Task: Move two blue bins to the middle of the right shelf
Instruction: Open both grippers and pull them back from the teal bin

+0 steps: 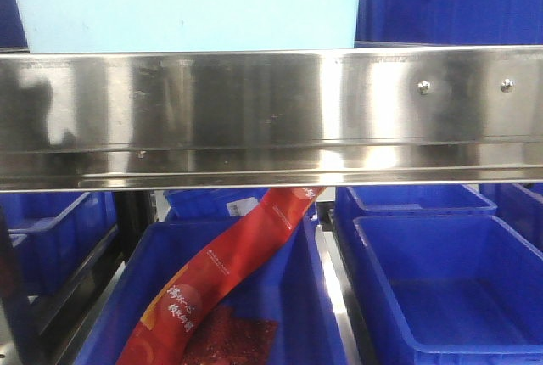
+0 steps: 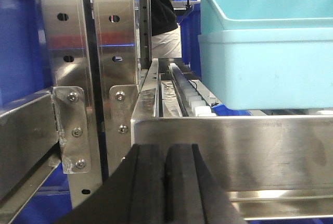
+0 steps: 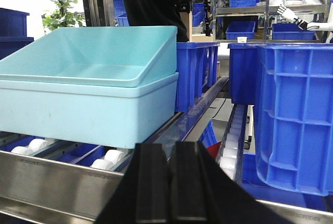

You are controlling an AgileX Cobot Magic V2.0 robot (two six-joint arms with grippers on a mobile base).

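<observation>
Resting on the white rollers (image 3: 39, 146) of the shelf, 2 pale turquoise bins (image 3: 88, 91) sit nested, the upper 1 tilted inside the lower. In the right wrist view they stand just behind the steel front rail (image 3: 57, 185), with a dark blue bin (image 3: 195, 73) touching their right rear corner and a taller blue crate (image 3: 296, 114) well apart on the next roller lane. The right tool (image 3: 169, 182) shows its 2 black fingers pressed together, gripping nothing, low before the rail. The left tool (image 2: 165, 182) is likewise pressed together and empty, just in front of the rail beside the perforated steel uprights (image 2: 112, 52); the nested bins appear at upper right there. From the front camera, the rail spans the frame, the pale bins sit above it, and below lie open blue bins (image 1: 450, 289), 1 holding a red snack packet (image 1: 225, 276).
</observation>
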